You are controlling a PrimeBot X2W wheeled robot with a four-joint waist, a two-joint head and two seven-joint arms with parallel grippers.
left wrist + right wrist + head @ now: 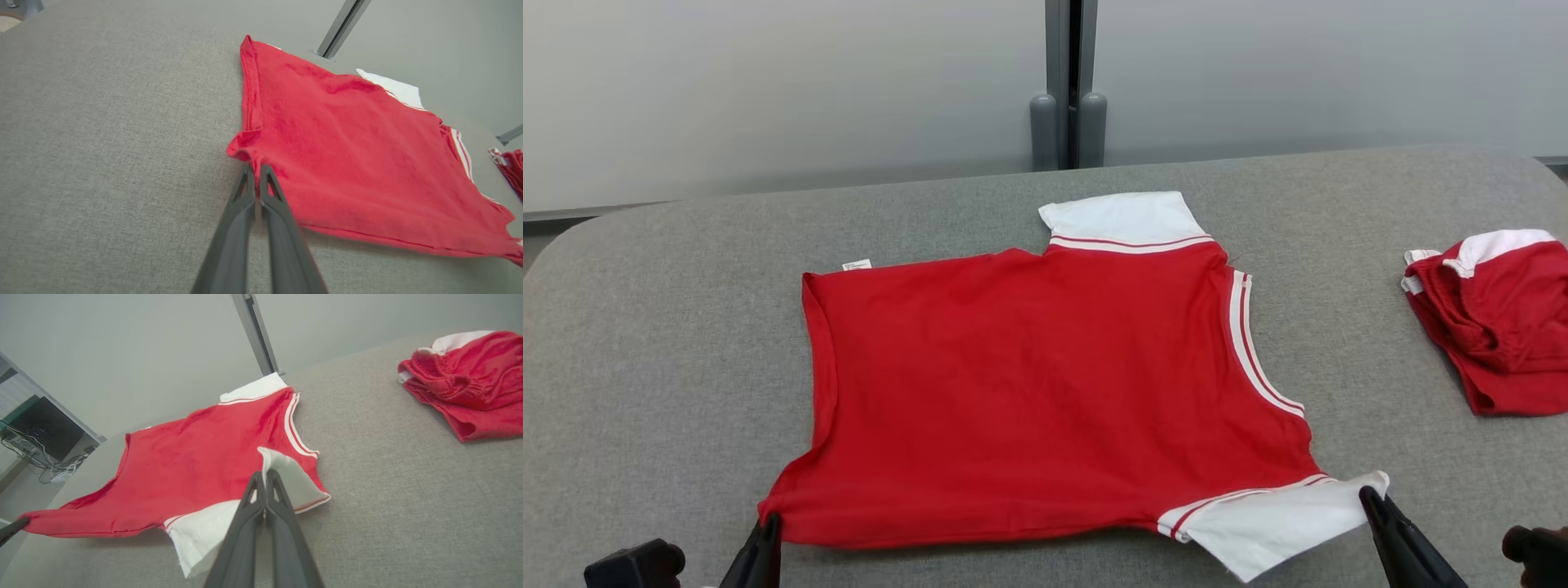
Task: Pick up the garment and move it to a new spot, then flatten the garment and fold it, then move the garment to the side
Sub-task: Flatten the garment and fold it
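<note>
red-and-white cloth shirt (1045, 384): on grey fabric surface (645, 343), in middle, reaching toward back edge | left tool (770, 523): shut on red hem corner (245, 143) | right tool (1367, 493): shut on white sleeve (1274, 523) | spread nearly flat; fold, side move to do

This looks like an office or lab workroom rather than a home. A broad table covered in grey woven fabric (670, 343), with rounded far corners, stands against pale frosted partition panels (768, 90). The panels meet at the far middle at a slim grey metal post (1068, 49). Off to the far left, a loose tangle of thin cables (49, 467) lies on the floor beside a dark boxy unit (49, 428).
</note>
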